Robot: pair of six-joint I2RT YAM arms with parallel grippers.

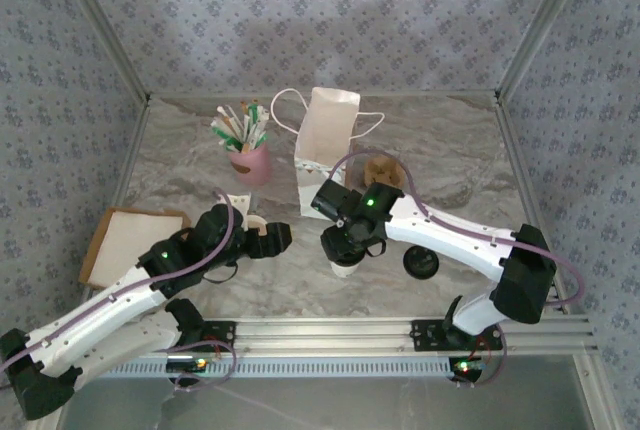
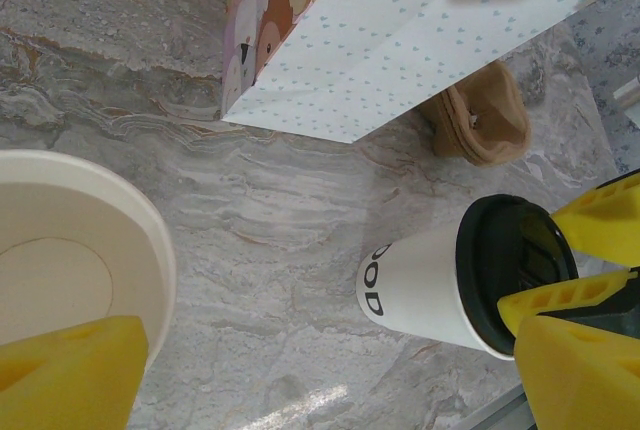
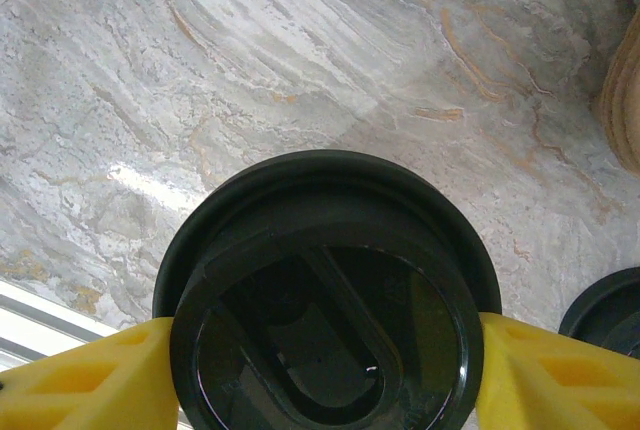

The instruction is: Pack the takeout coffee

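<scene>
**Q:** Broadly, what stands on the grey marble-patterned counter (image 1: 190, 180), largest first?

**A:** White paper carrier bag with loop handles (image 1: 325, 145), upright at centre rear. Next, the white paper coffee cup with black plastic lid (image 2: 420, 285), upright on the counter just in front of the bag. The right arm's fingers (image 3: 90, 375) are clamped on opposite sides of its lid rim. The left arm's fingers (image 2: 70, 375) are spread wide and hold nothing. One lies beside a lidless white paper cup (image 2: 70, 260). Smallest is a loose black plastic lid (image 1: 420, 263), right of the lidded cup.

**Q:** How should the lidded cup handle?

**A:** Probably light, thin-walled and crushable. The lid is likely a press fit that could pop off under a lift, so the wall just below it seems the safer hold. Keep it upright, since its contents cannot be seen.

**Q:** Edges and room?

**A:** The bag's walls look soft, and a brushed rim may tip it. Bare counter separates cup and bag. A pink cup of stirrers (image 1: 252, 162) stands to the bag's left, off the likely path.
</scene>
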